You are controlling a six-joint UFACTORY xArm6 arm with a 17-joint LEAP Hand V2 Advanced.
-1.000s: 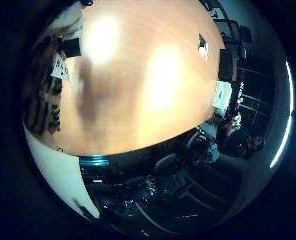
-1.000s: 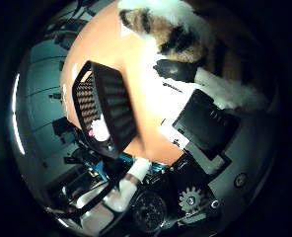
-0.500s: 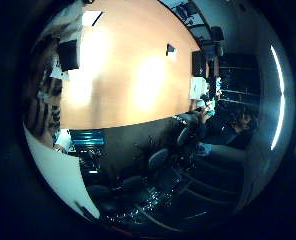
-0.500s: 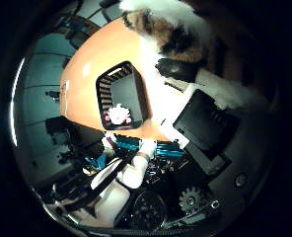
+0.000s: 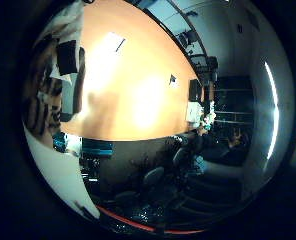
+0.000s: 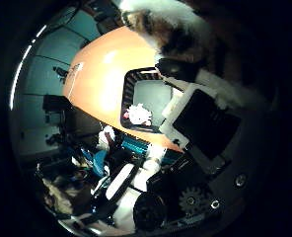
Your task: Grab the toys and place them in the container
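My hand (image 6: 213, 117) is shut on a furry plush toy (image 6: 172, 27) with white, orange and black patches, held close against the palm. In the right thumb side palm view a black fingertip (image 6: 176, 69) presses on the plush. A black mesh container (image 6: 136, 81) stands on the orange table (image 6: 102, 74), below the hand. A small white and pink toy (image 6: 138, 116) lies inside it. The right little finger side palm view shows the plush's striped fur (image 5: 43, 98) beside the palm and the wide orange tabletop (image 5: 138, 95).
A white flat object (image 5: 113, 42) and a small dark object (image 5: 172, 80) lie on the tabletop away from the hand. Black office chairs (image 5: 153, 178) stand along the table's edge. A teal part (image 6: 134, 146) sits beside the container at the table's edge.
The whole picture has shifted in both views as the hand moved with the plush held. The container now shows closer to the palm, and its inside with the small toy is in plain sight.
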